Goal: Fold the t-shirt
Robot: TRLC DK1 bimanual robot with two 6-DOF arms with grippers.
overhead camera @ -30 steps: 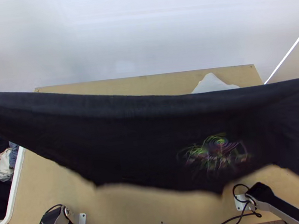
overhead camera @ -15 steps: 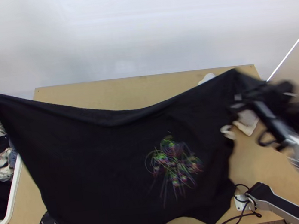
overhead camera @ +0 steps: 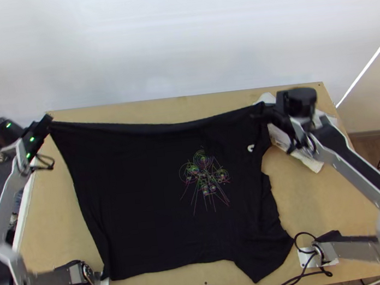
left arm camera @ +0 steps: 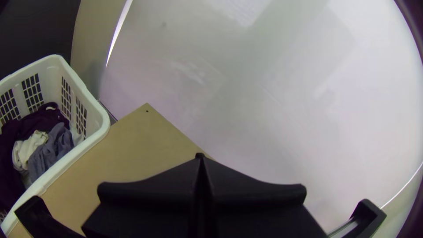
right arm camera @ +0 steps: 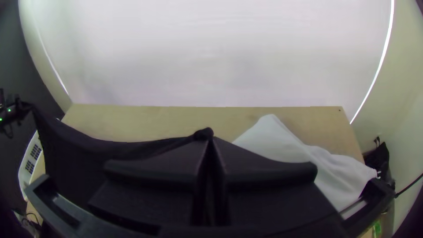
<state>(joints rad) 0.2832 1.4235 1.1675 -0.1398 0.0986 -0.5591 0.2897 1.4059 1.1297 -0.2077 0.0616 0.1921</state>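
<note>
T-shirt spans the tabletop, clenched by left gripper near the far-left corner and right gripper toward the far-right, likely to lay it smooth.

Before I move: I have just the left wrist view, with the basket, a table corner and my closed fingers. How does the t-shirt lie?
Observer: The black t-shirt is spread wide, its far edge running from the left end effector across to the right end effector.
Operator: Is the right one actually gripping it?
Observer: Yes, the right wrist view has its fingers shut on the dark cloth, at one end of that far edge.
Operator: Anything near it that I could snag?
Observer: A white cloth lies on the table, close beside the right end effector in the top view.
</note>
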